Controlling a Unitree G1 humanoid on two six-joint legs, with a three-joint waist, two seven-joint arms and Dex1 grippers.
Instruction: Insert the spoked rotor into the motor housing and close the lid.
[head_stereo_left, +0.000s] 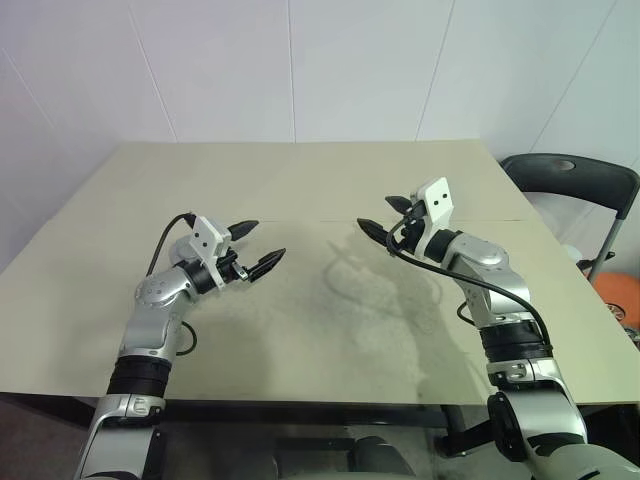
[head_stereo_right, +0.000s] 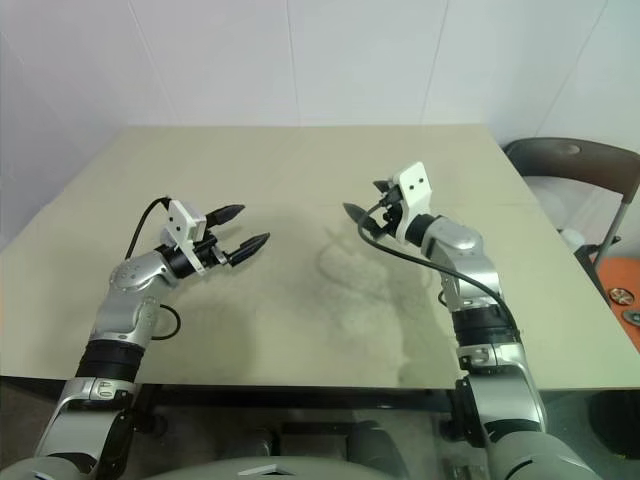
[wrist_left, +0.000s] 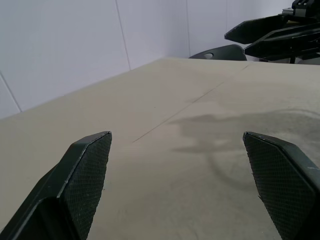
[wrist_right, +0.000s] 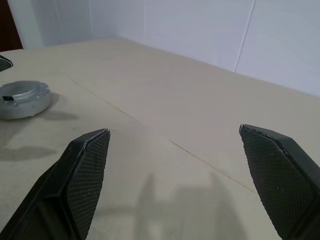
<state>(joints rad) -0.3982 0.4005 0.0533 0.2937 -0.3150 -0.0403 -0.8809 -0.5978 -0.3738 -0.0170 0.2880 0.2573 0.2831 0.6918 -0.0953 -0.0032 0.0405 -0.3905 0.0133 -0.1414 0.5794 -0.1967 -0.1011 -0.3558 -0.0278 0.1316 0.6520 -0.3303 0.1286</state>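
The motor housing (wrist_right: 22, 99) is a round silver-grey puck lying flat on the tan table (head_stereo_left: 300, 180), seen in the right wrist view close to the tip of my left gripper. The lid (wrist_right: 21, 91) lies flat on top of it. The spoked rotor is out of view. My left gripper (head_stereo_left: 268, 242) hovers open over the left of the table, with nothing between its fingers (wrist_left: 87, 170). My right gripper (head_stereo_left: 375, 214) hovers open on the right, facing the left one across a bare gap, and is also empty.
A dark chair (head_stereo_left: 575, 180) stands past the table's right edge, with an orange object (head_stereo_left: 620, 295) on the floor beside it. A thin seam (head_stereo_left: 320, 220) runs across the tabletop between the grippers. White walls close in behind the table.
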